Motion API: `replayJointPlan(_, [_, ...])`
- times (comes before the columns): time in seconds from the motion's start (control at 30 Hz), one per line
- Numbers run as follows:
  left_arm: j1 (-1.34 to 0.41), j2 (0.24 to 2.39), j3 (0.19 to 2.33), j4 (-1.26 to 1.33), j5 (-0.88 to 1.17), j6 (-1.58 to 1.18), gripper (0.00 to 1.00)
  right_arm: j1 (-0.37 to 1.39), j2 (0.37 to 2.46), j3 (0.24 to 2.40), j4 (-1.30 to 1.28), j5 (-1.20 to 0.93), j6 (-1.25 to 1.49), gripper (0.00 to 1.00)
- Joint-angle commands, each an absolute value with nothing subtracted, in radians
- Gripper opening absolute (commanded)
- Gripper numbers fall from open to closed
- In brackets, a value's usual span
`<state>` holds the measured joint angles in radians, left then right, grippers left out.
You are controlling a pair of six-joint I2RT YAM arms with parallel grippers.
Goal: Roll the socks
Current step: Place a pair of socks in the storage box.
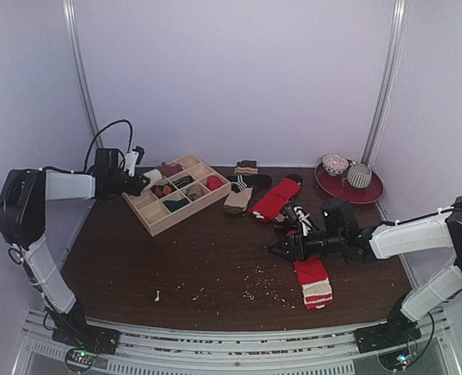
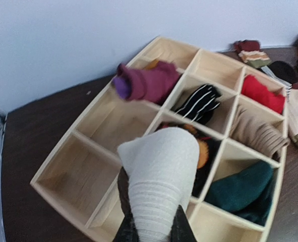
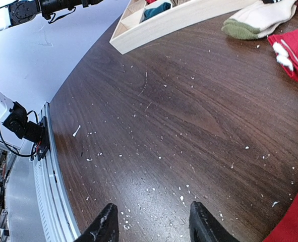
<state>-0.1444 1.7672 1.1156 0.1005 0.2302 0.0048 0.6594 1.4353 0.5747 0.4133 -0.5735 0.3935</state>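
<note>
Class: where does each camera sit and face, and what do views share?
Top external: above and behind, looking down on the table; left arm and right arm show.
Left wrist: above the wooden box, facing down; left gripper shut on a white sock roll.
Right wrist: low over the table, facing left; right gripper open.
Shared: the box, in all three.

We get soft, even light on the dark brown wooden table [image 3: 164, 126], faint shadows, a pale sheen beside the light wooden compartment box [image 2: 88, 126]; its edges bow in wrist views, the white rolled sock [image 2: 161, 186] over it blurred
</note>
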Motion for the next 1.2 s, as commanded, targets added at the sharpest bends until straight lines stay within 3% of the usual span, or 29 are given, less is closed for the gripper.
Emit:
replayJointPlan(0.0, [-0.060,1.723,1.054,0.102,0.201,0.061,0.00,0.645,1.486,0.584,0.453,-0.637,0.376,0.48])
replayJointPlan(0.23, [0.018,1.711,1.073,0.110,0.253,0.091,0.00,0.636,1.540,0.577,0.524,-0.685,0.389,0.47])
replayJointPlan(0.7, [0.018,1.992,1.469,-0.041,0.315,0.252,0.00,0.624,1.567,0.592,0.525,-0.713,0.381,0.45])
replayJointPlan(1.17, [0.026,2.014,1.373,-0.042,0.305,0.316,0.00,0.621,1.572,0.592,0.502,-0.721,0.362,0.45])
